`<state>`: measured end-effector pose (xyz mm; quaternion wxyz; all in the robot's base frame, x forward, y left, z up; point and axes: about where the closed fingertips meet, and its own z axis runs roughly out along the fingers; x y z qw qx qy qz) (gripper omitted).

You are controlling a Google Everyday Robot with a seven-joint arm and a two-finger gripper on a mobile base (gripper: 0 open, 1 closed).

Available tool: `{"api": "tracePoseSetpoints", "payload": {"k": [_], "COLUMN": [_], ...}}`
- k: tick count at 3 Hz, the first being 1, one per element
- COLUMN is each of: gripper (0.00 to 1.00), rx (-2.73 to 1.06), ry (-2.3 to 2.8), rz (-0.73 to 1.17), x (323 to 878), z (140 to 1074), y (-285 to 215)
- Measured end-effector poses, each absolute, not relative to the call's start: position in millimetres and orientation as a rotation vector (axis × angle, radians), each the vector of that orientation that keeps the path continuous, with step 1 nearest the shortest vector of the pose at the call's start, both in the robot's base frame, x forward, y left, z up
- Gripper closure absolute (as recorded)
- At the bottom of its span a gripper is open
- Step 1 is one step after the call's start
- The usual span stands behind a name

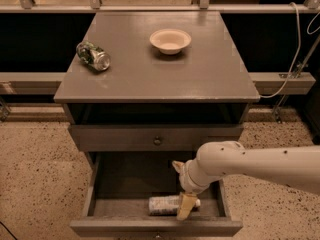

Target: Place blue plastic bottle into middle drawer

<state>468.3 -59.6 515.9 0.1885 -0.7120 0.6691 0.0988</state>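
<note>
The blue plastic bottle [168,204] lies on its side on the floor of the open middle drawer [100,194], near the front panel, with its cap to the right. My gripper [180,190] hangs inside the drawer over the bottle's right end. It is open: one tan finger [186,206] stands in front of the bottle and the other [177,165] points toward the back of the drawer. The bottle rests on the drawer floor.
A green-patterned can [93,56] lies on its side on the cabinet top [200,79] at the left. A cream bowl [170,40] stands near the back middle. The top drawer front with a round knob [157,140] is shut. Speckled floor surrounds the cabinet.
</note>
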Motion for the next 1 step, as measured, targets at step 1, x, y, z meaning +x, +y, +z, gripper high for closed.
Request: {"api": "tracePoseSetpoints", "payload": {"k": [1], "gripper": [0.00], "rx": [-1.994], "ry": [1.844], "rz": [0.300], "x": [460.7], "z": [522.6], "y": [-52.6]}}
